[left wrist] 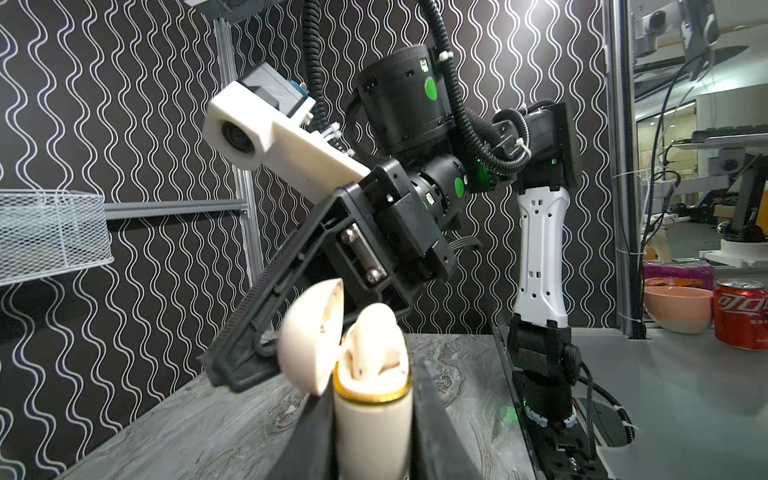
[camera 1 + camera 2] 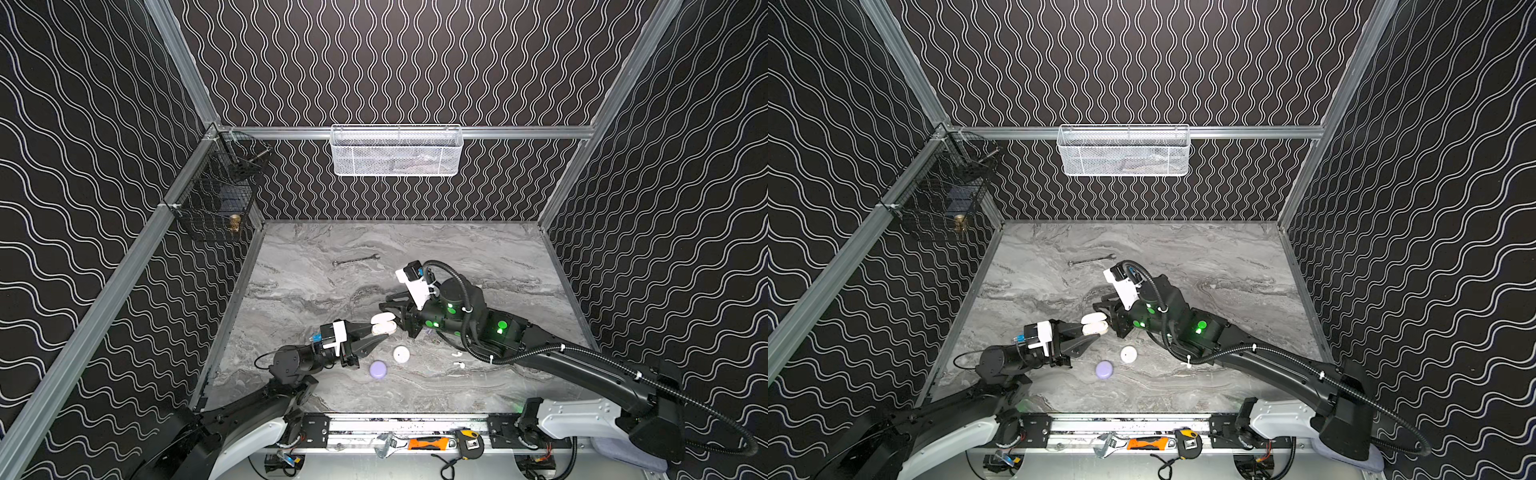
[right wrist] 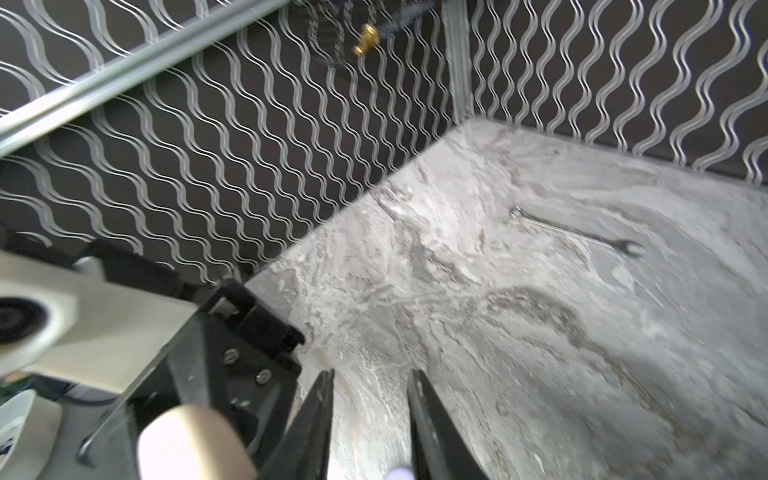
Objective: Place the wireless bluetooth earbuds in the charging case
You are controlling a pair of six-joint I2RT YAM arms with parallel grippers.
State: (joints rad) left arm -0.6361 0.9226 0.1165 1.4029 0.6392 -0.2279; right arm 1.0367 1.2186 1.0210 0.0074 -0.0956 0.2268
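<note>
Your charging case [image 1: 374,419]: smooth cream plastic, satin sheen, with a glossy gold ring [image 1: 374,394] at its rim. Metal or foil, you can't tell from here. The earbud [image 1: 372,332] in it: same cream plastic, a touch glossier. The right gripper [image 3: 372,374]: matt black plastic, fingers [image 1: 243,332] ribbed along the edge. Its camera mount [image 1: 282,145]: matt white plastic. The table [image 2: 457,249]: grey marble-look top, low sheen. The wrench [image 2: 355,261]: bare bright metal. The basket [image 2: 395,153]: white-coated metal mesh. The lavender case [image 2: 378,369] and white case [image 2: 401,354]: smooth plastic, satin. The can [image 1: 739,313]: glossy red metal. The walls [image 2: 415,62]: matt black, white wave print.
</note>
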